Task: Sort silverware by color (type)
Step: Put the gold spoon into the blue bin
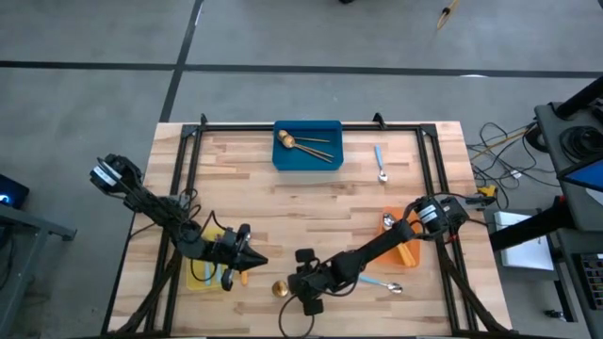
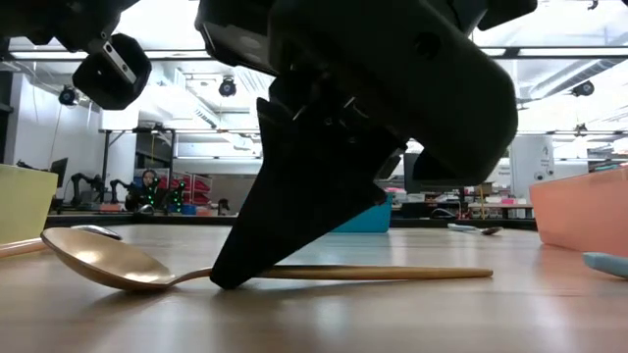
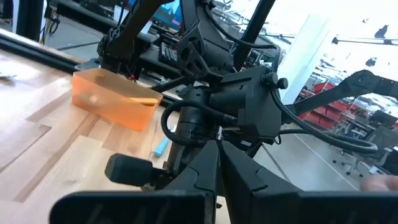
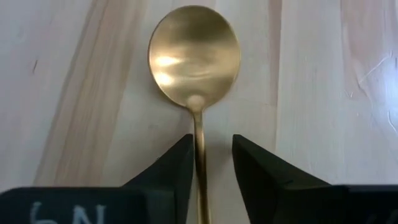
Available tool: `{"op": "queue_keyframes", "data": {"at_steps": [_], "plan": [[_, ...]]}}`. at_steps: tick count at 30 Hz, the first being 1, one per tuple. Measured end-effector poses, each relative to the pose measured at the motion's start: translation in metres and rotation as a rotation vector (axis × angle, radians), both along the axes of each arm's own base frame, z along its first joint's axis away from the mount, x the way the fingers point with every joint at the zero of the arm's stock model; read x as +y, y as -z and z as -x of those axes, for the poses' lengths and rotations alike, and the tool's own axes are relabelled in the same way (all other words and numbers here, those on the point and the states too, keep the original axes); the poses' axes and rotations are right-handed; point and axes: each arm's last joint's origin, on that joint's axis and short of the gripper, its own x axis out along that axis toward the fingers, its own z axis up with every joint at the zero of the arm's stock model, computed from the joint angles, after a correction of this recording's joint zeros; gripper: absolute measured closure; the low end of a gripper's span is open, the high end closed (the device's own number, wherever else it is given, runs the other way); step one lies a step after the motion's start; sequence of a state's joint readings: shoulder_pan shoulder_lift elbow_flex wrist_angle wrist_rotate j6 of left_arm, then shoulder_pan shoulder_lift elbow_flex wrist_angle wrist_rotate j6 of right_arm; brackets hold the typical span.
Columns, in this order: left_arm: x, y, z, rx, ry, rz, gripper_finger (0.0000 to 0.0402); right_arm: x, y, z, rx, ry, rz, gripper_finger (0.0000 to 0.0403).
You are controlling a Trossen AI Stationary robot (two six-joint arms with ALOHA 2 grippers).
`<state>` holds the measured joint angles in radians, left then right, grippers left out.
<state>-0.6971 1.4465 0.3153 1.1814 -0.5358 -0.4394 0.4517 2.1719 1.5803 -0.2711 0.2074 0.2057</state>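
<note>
A gold spoon (image 4: 194,62) lies flat on the wooden table near its front edge, bowl up (image 2: 98,260) (image 1: 280,288). My right gripper (image 4: 211,162) is open and slants down over it, one finger on each side of the thin handle just behind the bowl. My left gripper (image 1: 256,260) is shut and empty. It hovers level beside the yellow bin (image 1: 201,274), pointing toward the right arm. More gold spoons lie in the blue bin (image 1: 307,158). A spoon (image 1: 388,222) rests at the orange bin (image 1: 408,252). My right gripper straddles the gold spoon's handle near the bowl (image 4: 198,134), coming from above at a slant, fingers across the handle. One finger (image 4: 180,165) stands right at the handle's side, and whether it touches I cannot tell. The other stands apart. The spoon lies on the table.
A blue-handled spoon (image 1: 381,162) lies at the far right of the table, and another (image 1: 382,283) lies near the front, right of my right gripper. Black rails (image 1: 311,125) frame the table. Bare wood stretches across the middle.
</note>
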Motion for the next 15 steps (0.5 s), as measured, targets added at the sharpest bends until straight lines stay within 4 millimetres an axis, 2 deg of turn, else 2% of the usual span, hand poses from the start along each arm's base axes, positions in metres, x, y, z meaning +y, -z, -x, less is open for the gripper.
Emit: {"op": "queue_keyframes", "data": {"at_steps": [7,15], "plan": [[0.002,-0.008,0.002,-0.052,-0.014,-0.09,0.0402,-0.004,0.005,0.001,0.012,-0.016,-0.001,0.0383],[0.006,-0.025,0.007,-0.131,-0.031,-0.166,0.0402,-0.005,-0.001,-0.001,0.013,-0.021,-0.009,0.039]]}}
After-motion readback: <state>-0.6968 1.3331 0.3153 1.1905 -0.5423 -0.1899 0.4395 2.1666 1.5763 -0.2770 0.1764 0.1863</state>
